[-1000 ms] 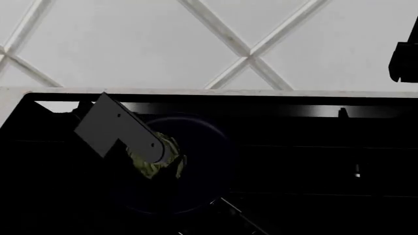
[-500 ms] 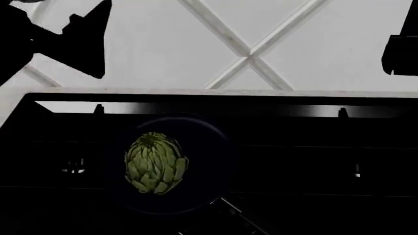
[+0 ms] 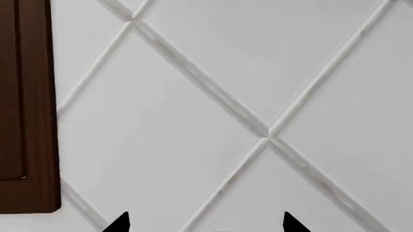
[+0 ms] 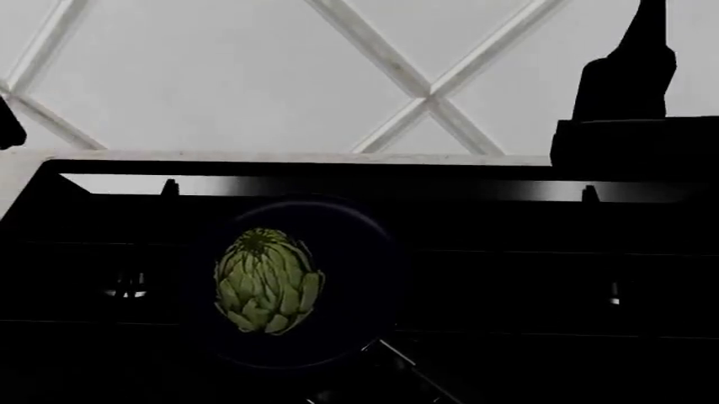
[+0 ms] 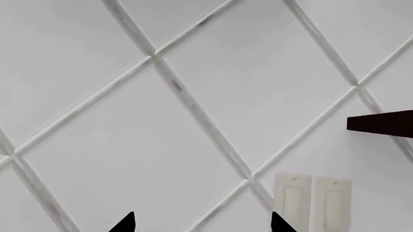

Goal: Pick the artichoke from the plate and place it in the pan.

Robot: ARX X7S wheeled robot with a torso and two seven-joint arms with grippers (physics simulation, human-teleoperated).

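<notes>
The green artichoke (image 4: 268, 280) lies in the round black pan (image 4: 350, 252) on the cooktop, with nothing touching it. The pan's thin handle (image 4: 391, 352) points toward the view's lower edge. My left gripper (image 3: 206, 225) is open, its two dark fingertips (image 3: 120, 223) wide apart and empty, facing the tiled wall. Only a dark sliver of the left arm (image 4: 7, 128) shows in the head view. My right gripper (image 5: 203, 225) is open too, empty, facing the wall. The right arm (image 4: 625, 93) hangs raised at the upper right, far from the pan. The plate is out of view.
The black glass cooktop (image 4: 540, 278) fills the lower head view, with a pale counter strip (image 4: 281, 156) behind it and the diamond-tiled wall (image 4: 225, 76) above. A brown cabinet (image 3: 26, 106) edges the left wrist view. Wall switches (image 5: 313, 204) show in the right wrist view.
My left gripper let go of the artichoke in the pan, rose and swung off to the left. The right arm has come further into the head view at the upper right.
</notes>
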